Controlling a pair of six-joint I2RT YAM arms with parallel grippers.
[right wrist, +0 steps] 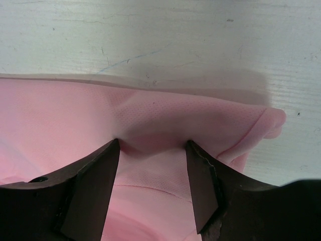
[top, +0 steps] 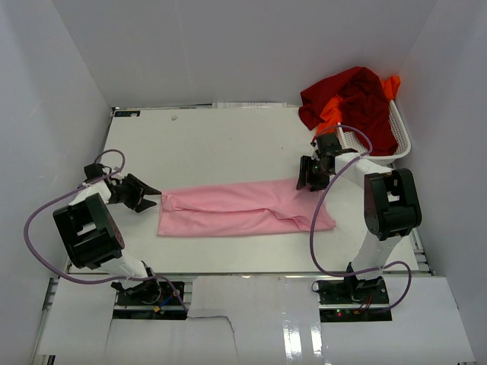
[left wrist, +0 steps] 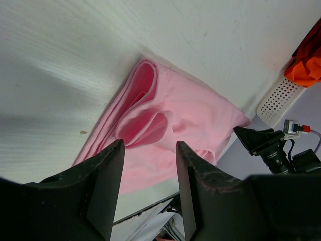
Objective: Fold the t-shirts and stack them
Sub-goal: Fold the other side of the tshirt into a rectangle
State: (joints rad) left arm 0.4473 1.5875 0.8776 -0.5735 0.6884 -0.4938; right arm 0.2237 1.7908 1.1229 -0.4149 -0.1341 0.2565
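Note:
The light pink t-shirt (top: 236, 209) lies on the white table (top: 213, 144), folded lengthwise into a long strip. My left gripper (top: 151, 198) is open and empty, just off the strip's left end; in the left wrist view its fingers (left wrist: 149, 145) frame the layered pink folds (left wrist: 185, 110). My right gripper (top: 307, 181) is open at the strip's far right edge; its fingertips (right wrist: 153, 143) press down into the pink cloth (right wrist: 165, 115), which dips between them. The dark red t-shirt (top: 358, 99) and the bright orange t-shirt (top: 331, 114) are heaped at the back right.
A white mesh basket (top: 399, 137) stands at the back right corner under the red and orange heap; it also shows in the left wrist view (left wrist: 281, 98). White walls close in the table on three sides. Purple cables loop from both arms.

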